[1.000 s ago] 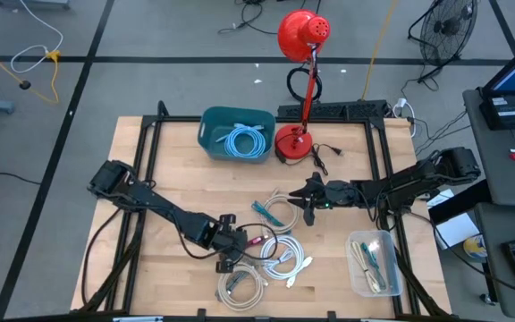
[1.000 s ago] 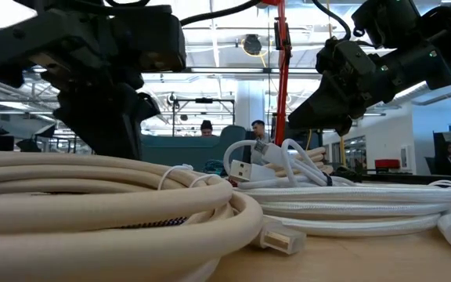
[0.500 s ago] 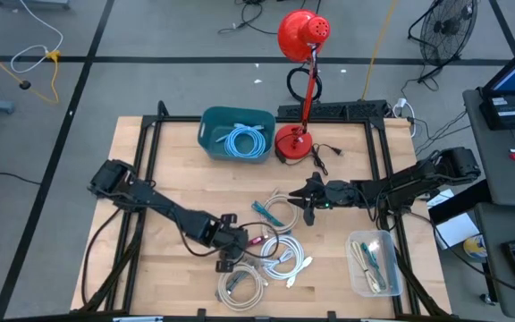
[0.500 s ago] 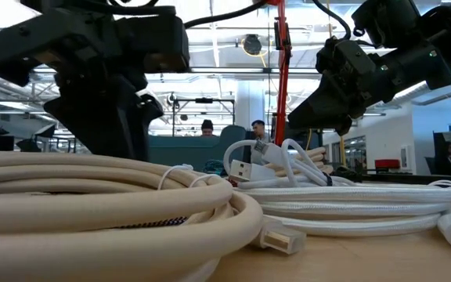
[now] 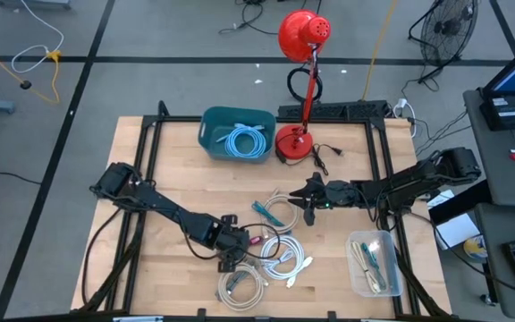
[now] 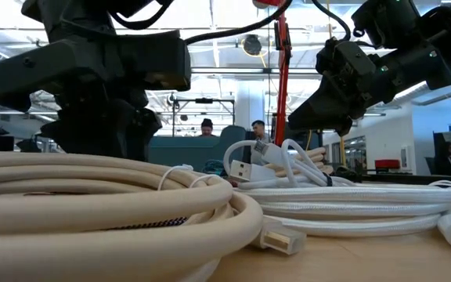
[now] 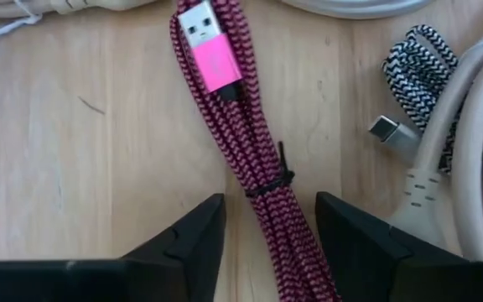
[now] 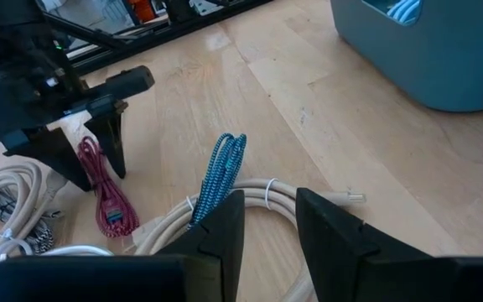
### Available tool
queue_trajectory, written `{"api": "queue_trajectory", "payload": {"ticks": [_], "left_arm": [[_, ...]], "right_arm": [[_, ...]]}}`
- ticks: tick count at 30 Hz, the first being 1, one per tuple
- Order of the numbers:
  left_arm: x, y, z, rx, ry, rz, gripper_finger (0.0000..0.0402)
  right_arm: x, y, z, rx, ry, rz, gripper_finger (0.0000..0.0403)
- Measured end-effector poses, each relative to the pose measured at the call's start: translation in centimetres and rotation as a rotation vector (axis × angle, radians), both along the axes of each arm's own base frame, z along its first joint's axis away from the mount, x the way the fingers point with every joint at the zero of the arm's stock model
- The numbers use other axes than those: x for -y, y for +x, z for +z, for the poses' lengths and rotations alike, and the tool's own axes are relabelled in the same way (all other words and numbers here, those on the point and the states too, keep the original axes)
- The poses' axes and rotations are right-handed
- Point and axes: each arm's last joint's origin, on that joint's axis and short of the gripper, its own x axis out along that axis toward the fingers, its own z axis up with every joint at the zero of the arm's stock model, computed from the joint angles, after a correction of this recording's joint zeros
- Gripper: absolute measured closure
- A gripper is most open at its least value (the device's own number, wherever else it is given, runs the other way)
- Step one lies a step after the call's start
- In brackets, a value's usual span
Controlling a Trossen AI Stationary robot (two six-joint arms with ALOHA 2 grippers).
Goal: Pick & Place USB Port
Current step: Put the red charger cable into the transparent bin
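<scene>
bright, even overhead light; low view backlit, its near cables [image 6: 116, 204] blurred.

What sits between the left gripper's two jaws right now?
In the left wrist view, the bundled magenta braided USB cable lies on the wooden table, running between the open jaws of the left gripper.

pink cable [image 7: 258, 168] cut off, clear bin [image 5: 372, 263] contents indistinct

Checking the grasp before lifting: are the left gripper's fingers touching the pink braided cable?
Apart. The left wrist view shows the left gripper open, wood visible between each finger and the pink braided cable.
</scene>
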Motion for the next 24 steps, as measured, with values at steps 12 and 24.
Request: {"api": "queue_trajectory", "payload": {"ticks": [12, 24], "left_arm": [[-0.7, -0.4, 2.4, 0.098, 0.11, 0.034, 0.0384], [-3.0, -1.9, 11.6, 0.497, 0.383, 0.266, 0.039]], "right_arm": [[0.0, 0.0, 0.1, 0.006, 0.003, 0.0, 0.0303], [-0.4, 0.5, 1.6, 0.17, 0.003, 0.075, 0.0303]]}}
